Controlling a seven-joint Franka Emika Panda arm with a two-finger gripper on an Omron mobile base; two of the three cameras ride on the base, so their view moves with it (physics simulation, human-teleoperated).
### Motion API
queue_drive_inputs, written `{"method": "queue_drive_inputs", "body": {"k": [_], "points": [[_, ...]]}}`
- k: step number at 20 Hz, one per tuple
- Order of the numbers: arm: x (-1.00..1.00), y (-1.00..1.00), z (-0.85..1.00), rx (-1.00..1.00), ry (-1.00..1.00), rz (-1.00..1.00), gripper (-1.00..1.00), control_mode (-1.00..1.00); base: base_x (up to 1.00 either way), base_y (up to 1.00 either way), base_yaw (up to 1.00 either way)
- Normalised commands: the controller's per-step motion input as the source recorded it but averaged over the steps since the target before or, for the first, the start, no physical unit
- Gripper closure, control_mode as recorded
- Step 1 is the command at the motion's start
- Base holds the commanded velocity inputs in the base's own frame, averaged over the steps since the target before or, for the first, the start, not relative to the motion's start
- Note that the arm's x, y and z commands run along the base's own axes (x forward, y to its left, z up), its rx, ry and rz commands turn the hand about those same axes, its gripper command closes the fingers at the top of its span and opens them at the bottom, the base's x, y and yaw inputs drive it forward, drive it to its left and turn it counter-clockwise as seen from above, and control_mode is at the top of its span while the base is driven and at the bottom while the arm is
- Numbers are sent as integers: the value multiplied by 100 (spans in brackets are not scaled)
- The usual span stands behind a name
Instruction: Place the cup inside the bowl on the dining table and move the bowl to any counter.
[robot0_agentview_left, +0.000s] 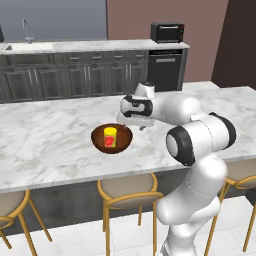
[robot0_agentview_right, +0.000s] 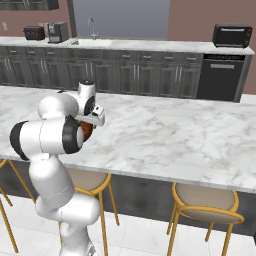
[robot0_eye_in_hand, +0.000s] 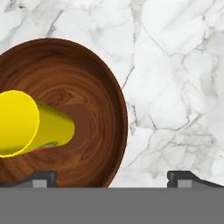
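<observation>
While the cup (robot0_agentview_left: 110, 137) stands upright inside the bowl (robot0_agentview_left: 125, 140) | we hold our gripper (robot0_eye_in_hand: 112, 179) spread wide, empty, above the dining table (robot0_agentview_left: 45, 135).

Arm folded forward, pincer (robot0_agentview_left: 141, 125) pointing down, jaws wide apart.

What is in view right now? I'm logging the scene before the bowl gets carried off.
cup: one, yellow with red mark, upright inside the bowl
bowl: one, dark reddish-brown wood, on the dining table
dining table: one, white-grey marble
stools: several, gold-framed, along the table's near side
counter: one, marble over dark cabinets, far wall
toaster oven: one, black, on the counter
faucet: one, silver, at the sink
gripper: one, open, beside the bowl's rim
</observation>
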Motion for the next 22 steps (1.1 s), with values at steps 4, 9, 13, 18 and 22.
{"method": "queue_drive_inputs", "body": {"k": [4,9,13,18,22], "points": [[0,0,8,2,17,6,-100,-100,0,0,0],[2,0,0,3,13,3,-100,-100,0,0,0],[7,0,-4,1,12,0,-100,-100,0,0,0],[2,0,-14,0,5,0,-100,-100,0,0,0],[0,0,-36,0,0,0,-100,-100,0,0,0]]}}
